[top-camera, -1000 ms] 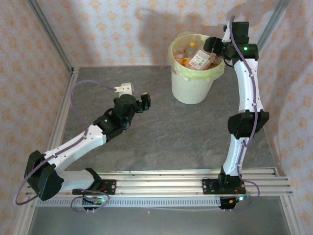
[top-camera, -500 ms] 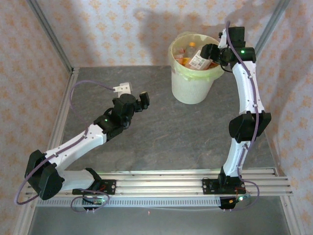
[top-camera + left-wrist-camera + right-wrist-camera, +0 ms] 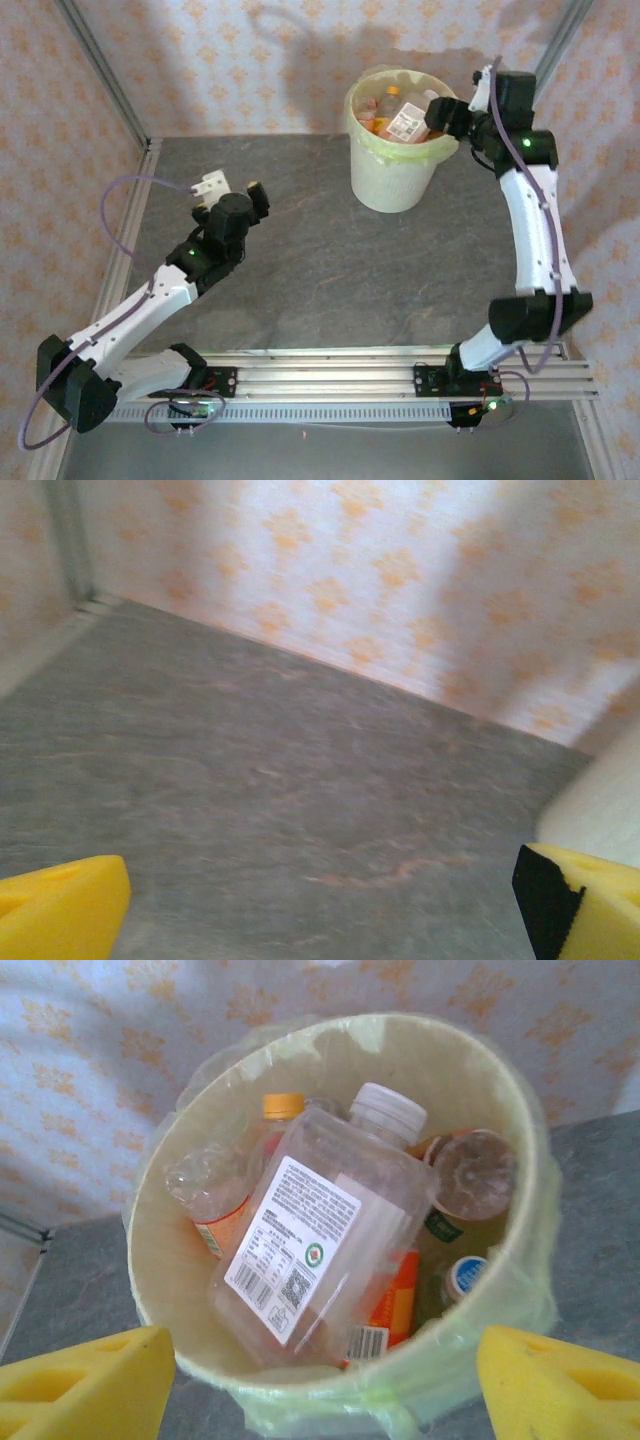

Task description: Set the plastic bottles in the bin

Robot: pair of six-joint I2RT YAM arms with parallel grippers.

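The right fingers (image 3: 90,1380) stand spread wide with nothing between them, poised just beside and above the near rim of the bin (image 3: 160,1250). They look forward and down at a slant into it. The plastic bottles (image 3: 395,1305) in sight all lie inside. On top of them is a large clear bottle (image 3: 320,1240), leaning with its white cap toward the far wall, so its long axis runs away from the fingers. From above, the fingertips seem to sit clear of the liner, though that view is too small to be sure. The left fingers (image 3: 60,900) are also wide apart and empty (they hover over bare desk (image 3: 300,780)), well apart from the bin (image 3: 390,180). The right arm is therefore much the nearer.
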